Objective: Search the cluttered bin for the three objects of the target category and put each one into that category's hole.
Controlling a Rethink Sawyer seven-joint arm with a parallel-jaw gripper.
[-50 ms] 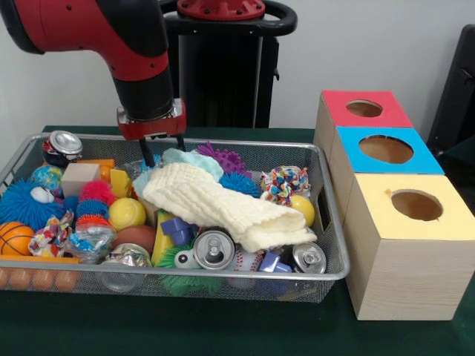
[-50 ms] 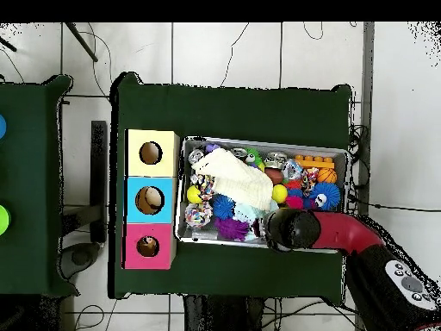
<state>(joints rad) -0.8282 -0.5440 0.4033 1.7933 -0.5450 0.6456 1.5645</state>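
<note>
A wire mesh bin (image 1: 330,215) fills the lower left of the front view, packed with balls, cans, blocks and spiky toys. A cream knitted cloth (image 1: 223,204) lies across its middle. The gripper (image 1: 163,152) hangs at the bin's upper left-centre, 2 dark fingers fully apart, holding nothing, tips just above a pale blue cloth (image 1: 194,159). At right stand 3 wooden boxes with holes: red (image 1: 364,108), blue (image 1: 386,149), yellow (image 1: 415,205).

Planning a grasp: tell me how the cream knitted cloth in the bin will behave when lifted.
The cream knitted cloth looks soft and folded, so it will probably sag and unfold. It drapes over toys and a can, so lifting may drag them. Probably light.
</note>
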